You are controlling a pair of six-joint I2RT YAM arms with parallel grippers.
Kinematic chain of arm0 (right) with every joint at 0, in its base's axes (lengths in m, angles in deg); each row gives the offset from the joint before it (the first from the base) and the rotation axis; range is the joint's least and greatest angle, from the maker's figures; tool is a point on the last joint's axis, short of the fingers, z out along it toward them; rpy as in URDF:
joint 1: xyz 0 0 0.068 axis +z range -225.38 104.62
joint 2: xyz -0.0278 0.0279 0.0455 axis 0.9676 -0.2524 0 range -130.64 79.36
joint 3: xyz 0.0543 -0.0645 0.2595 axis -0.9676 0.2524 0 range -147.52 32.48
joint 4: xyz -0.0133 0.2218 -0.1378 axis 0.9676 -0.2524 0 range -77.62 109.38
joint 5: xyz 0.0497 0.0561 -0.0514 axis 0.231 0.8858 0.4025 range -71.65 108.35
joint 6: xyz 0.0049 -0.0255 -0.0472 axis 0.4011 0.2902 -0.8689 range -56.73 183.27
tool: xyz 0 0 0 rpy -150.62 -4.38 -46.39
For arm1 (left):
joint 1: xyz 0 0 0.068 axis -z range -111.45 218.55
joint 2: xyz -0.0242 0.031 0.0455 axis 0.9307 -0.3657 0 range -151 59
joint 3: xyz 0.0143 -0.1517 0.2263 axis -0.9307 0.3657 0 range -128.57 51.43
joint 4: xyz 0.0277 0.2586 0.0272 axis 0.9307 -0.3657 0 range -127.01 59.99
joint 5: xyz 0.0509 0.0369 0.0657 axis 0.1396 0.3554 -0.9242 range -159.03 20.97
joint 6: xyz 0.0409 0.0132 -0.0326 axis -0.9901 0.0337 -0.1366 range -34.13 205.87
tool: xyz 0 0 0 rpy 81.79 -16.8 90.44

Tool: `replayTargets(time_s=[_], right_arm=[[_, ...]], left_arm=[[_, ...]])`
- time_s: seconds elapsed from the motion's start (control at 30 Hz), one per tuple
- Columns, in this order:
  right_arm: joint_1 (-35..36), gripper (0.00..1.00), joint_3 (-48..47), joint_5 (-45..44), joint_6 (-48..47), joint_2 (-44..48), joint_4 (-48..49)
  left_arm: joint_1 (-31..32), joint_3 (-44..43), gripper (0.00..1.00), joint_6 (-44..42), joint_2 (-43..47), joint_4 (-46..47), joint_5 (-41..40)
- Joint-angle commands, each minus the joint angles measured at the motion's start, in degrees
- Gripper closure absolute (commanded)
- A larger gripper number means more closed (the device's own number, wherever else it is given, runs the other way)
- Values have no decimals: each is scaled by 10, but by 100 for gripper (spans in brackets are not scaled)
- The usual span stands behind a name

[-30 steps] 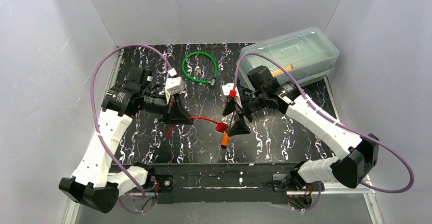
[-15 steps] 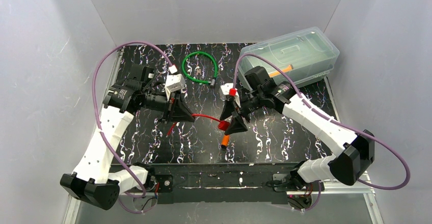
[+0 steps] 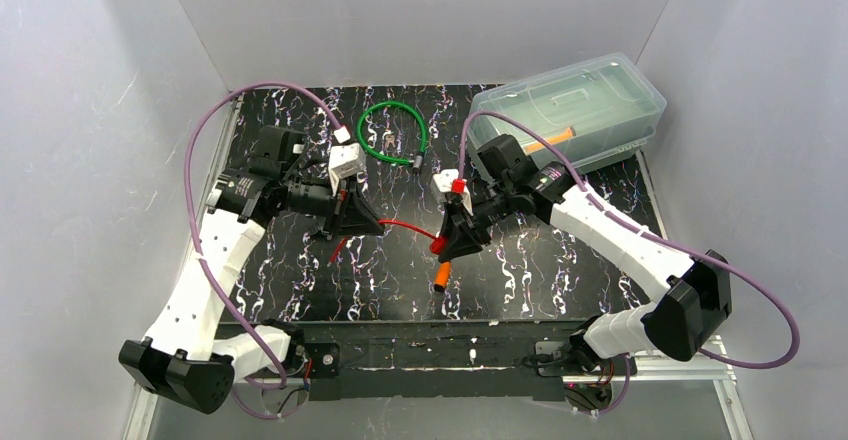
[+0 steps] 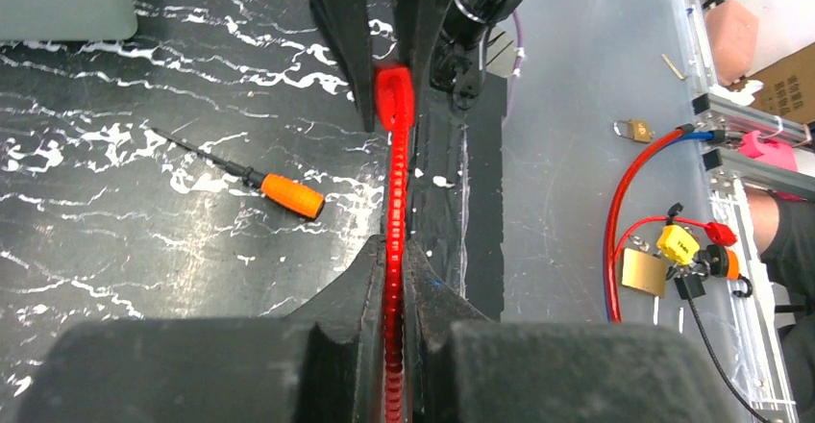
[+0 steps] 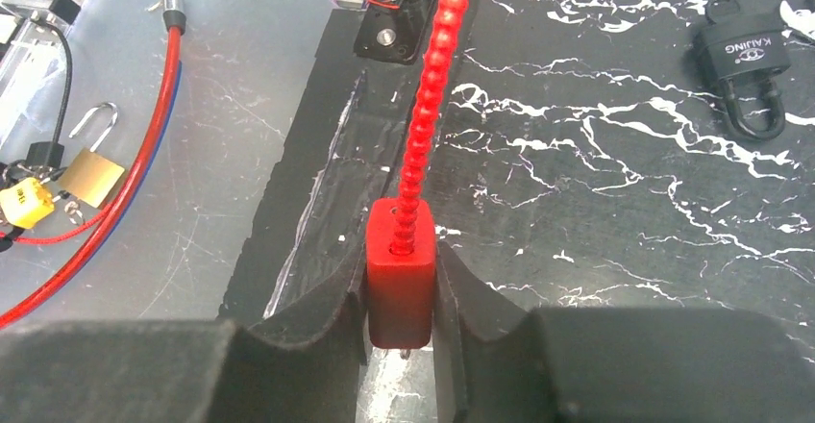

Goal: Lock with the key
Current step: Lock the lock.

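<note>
Top external view, left to right. The left gripper hangs over the left-centre of the black marbled table. Its jaws are closed narrow on the red cable. Behind it, near the far edge, a green cable loop lies flat on the table, well apart from both grippers.

The red cable runs rightward from the left gripper, off the table surface, to the right gripper. An orange-handled screwdriver lies on the table just in front of the right gripper, not touching it. A clear plastic box with its lid on sits at the far right corner.

Left wrist view: the cable is ribbed and passes straight between the two fingers, pinched on both sides.

Right wrist view: the red lock body — a small block at the cable's end — sits between the right fingers. Both fingers press against its sides, so the right gripper holds the lock body. A small metal part shows under the block; what it is cannot be told. A black padlock lies on the table to the far right — clear of the cable.
</note>
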Motion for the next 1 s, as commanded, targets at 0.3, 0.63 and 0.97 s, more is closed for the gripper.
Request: replayTargets(time_s=[0.3,0.63,0.97], right_arm=[[-7,99,33,-54,89,58,67],[-8,99,28,-72,80,55,38],[-8,99,26,-77,81,59,37]], left_arm=[[0,-44,33,-67,14,-64,-245],[0,-46,33,-205,18,-139,-386],[1,-30,50,-226,-8,-163,-380]])
